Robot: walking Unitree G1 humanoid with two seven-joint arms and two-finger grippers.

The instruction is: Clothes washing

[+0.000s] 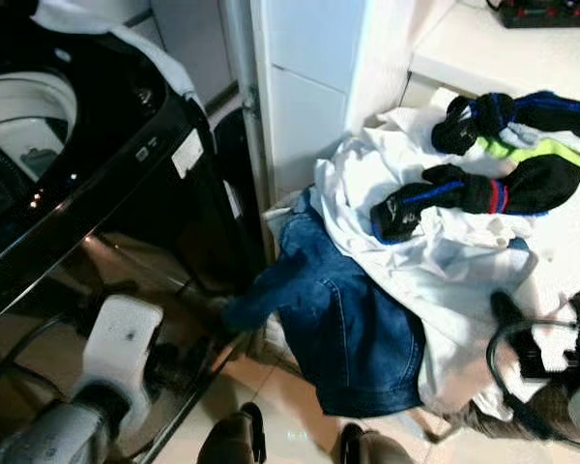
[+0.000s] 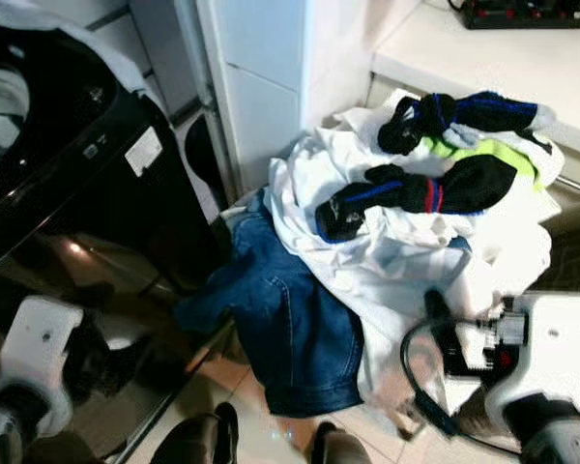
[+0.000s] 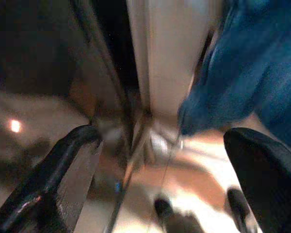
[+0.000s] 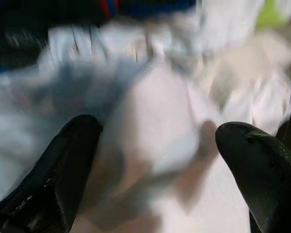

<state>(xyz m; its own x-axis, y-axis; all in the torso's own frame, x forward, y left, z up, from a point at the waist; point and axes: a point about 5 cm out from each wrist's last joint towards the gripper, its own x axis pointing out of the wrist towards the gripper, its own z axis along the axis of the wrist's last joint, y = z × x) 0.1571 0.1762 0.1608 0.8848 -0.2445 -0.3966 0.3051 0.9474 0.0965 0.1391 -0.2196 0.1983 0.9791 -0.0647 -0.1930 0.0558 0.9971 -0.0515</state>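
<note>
Right gripper (image 4: 155,145) spread wide, hovering just over the near edge of the white shirt (image 1: 445,261), nothing pinched between the two black fingers (image 4: 63,165). Left gripper (image 3: 160,160) likewise spread and empty, held low beside the front of the washing machine (image 1: 97,174), aimed at the gap between the black cabinet and the white wall panel (image 1: 309,87). Largest thing first: washing machine on the left, lid up, pale drum opening (image 1: 29,116) showing at the top, a white cloth (image 1: 106,34) draped over its far corner. Next, the laundry pile on the right, heaped over something low beside the white counter (image 2: 503,58); what carries it cannot be made out. White shirt as the bulk of the pile, blue jeans (image 1: 343,329) hanging off its left side down toward the tiled floor (image 1: 280,406). On top, a black sock with blue and red stripes (image 1: 474,193), a second black and blue sock (image 1: 503,111) behind it, a strip of lime green cloth (image 1: 541,150) between them. Probably at the reach-for-a-garment step, nothing loaded yet by the look of it. Risks from here: closing on the loose shirt edge could drag the whole heap, tipping the socks onto the floor; jeans already half off, likely to slide down if the shirt shifts; a shallow pinch on thin fabric could slip on the way to the drum; black cable (image 1: 507,372) by the right wrist could snag cloth.
</note>
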